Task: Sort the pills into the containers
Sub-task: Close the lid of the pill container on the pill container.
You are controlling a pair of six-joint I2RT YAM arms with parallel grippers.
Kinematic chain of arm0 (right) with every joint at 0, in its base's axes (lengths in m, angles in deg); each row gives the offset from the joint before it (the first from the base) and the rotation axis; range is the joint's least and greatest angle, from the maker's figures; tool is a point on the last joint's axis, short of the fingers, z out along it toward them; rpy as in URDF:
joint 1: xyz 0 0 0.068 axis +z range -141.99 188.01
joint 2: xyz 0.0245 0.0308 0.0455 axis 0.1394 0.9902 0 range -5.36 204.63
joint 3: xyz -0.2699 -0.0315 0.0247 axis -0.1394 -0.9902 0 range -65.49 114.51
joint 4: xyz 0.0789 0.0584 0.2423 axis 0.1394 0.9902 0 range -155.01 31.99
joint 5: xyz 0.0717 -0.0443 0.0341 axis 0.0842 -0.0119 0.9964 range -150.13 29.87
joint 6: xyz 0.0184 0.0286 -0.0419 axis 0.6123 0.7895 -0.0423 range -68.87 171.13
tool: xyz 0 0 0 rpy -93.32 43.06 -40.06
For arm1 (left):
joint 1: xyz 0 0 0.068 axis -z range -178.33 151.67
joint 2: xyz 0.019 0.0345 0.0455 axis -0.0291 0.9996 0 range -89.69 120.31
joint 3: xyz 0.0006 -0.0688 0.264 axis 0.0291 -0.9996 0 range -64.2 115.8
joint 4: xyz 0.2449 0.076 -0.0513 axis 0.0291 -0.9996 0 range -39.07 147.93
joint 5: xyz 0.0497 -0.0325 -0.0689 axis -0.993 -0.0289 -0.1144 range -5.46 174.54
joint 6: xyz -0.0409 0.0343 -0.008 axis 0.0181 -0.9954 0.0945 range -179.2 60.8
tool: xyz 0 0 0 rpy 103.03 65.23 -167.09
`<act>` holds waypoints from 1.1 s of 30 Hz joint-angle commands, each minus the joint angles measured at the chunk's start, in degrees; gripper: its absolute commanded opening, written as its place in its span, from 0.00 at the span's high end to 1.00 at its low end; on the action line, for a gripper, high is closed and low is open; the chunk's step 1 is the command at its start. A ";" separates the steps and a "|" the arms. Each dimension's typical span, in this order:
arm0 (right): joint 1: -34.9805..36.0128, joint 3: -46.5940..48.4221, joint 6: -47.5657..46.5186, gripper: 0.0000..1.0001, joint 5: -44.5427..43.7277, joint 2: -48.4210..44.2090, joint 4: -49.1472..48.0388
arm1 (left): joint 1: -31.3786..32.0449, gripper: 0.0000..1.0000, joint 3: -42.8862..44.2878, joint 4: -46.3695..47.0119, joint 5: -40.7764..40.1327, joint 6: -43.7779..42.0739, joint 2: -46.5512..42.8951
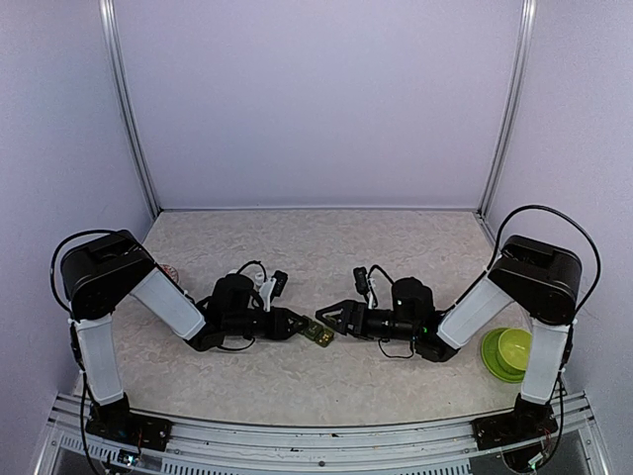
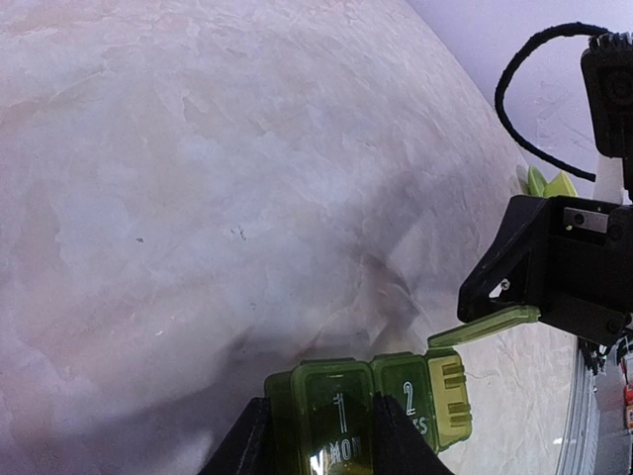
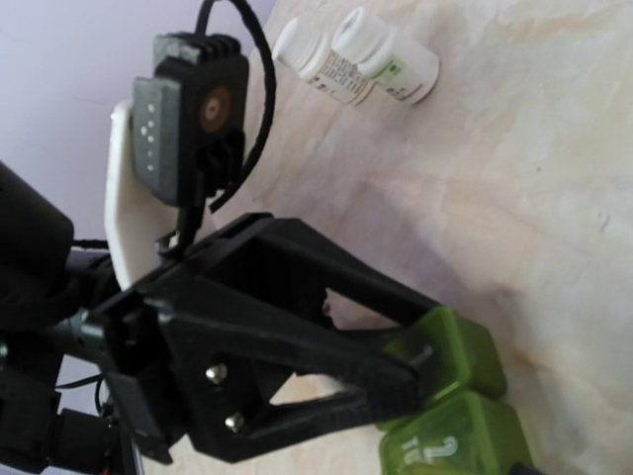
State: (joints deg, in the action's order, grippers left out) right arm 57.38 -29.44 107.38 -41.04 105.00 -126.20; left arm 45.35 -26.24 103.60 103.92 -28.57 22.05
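The left gripper [image 2: 318, 435] is clamped on the green pill organizer [image 2: 366, 401] at its "1 MON" cell, low over the middle of the table. To the right a lid [image 2: 485, 327] stands lifted, with the right gripper [image 1: 332, 321] just at it, jaws apart. The step probably goes best if the left arm braces firmly while the right pries gently, so the box is not twisted loose.

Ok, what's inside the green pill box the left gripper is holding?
The pill box shows closed tinted lids marked 1 and 2, and an end lid lifted. No pills are visible; the lids and left gripper hide the interiors.
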 commanded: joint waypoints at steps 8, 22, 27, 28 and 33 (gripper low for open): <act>0.42 -0.07 -1.61 0.18 1.20 -0.75 -0.67 | -0.18 0.68 0.41 -3.66 0.07 -0.40 1.57; 2.26 1.70 -4.09 0.19 0.35 -1.73 3.49 | -0.15 0.68 0.41 -3.92 -0.04 -0.49 1.45; 2.72 1.98 -4.61 0.19 0.18 -2.09 4.38 | -0.20 0.68 0.45 -3.92 -0.04 -0.46 1.37; 2.77 2.10 -4.75 0.19 0.16 -2.14 4.54 | -0.18 0.68 0.45 -4.00 -0.04 -0.48 1.37; 3.47 2.68 -5.42 0.19 0.16 -2.32 5.67 | -0.22 0.68 0.45 -4.01 -0.04 -0.48 1.35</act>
State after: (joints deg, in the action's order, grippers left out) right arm 59.78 -28.20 103.20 -40.84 104.54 -121.82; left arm 45.35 -26.20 103.54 103.90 -28.57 22.05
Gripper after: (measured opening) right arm 0.813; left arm 0.321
